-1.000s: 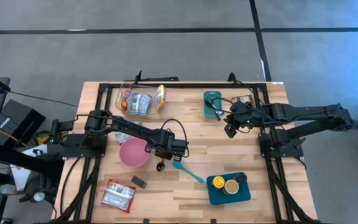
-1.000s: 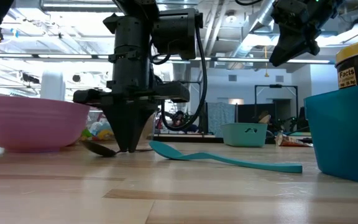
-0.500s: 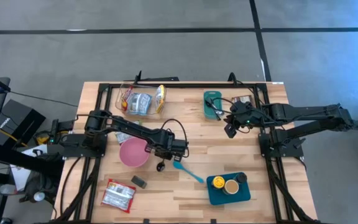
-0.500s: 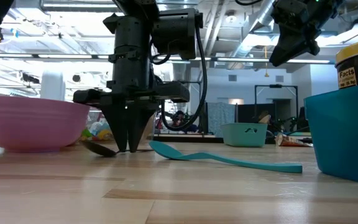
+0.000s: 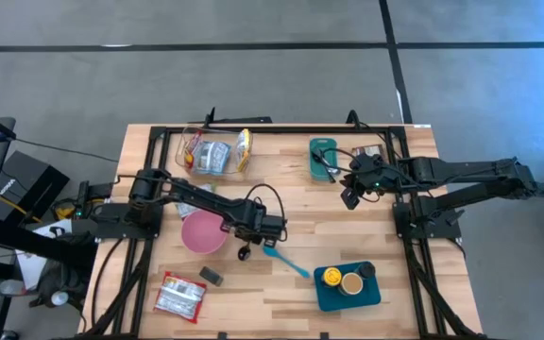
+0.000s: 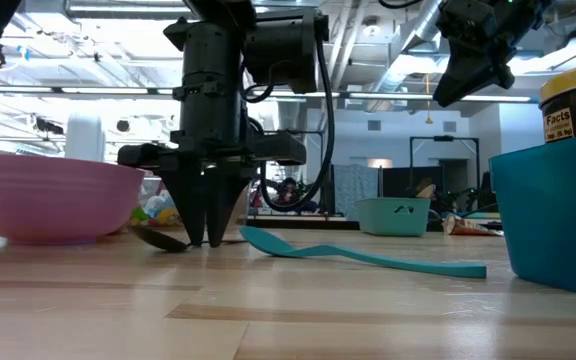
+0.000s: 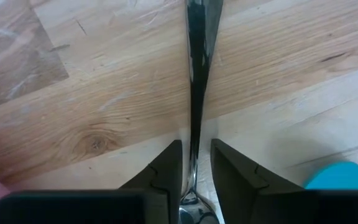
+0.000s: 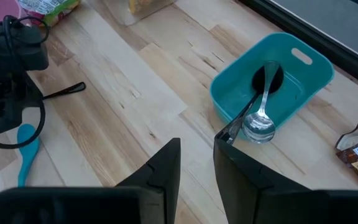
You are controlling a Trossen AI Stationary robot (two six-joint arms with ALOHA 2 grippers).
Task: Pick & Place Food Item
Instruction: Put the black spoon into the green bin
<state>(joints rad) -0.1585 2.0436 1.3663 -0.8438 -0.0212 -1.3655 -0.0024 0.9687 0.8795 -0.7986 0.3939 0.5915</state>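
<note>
The left gripper [image 6: 206, 240] points down at the tabletop [image 5: 281, 293] beside a pink bowl [image 5: 202, 231], its fingers slightly parted, straddling the thin dark handle of a black spoon [image 7: 196, 68] lying flat. The right gripper [image 5: 350, 197] hangs narrowly open and empty, well apart, near a small teal bin [image 5: 323, 157].

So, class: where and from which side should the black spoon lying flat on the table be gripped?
Grip the black spoon across its thin, straight handle, coming straight down from above. It lies flat on the table, and the handle is narrow enough to fit between two fingers. The left gripper straddles it there, fingers slightly apart.
</note>
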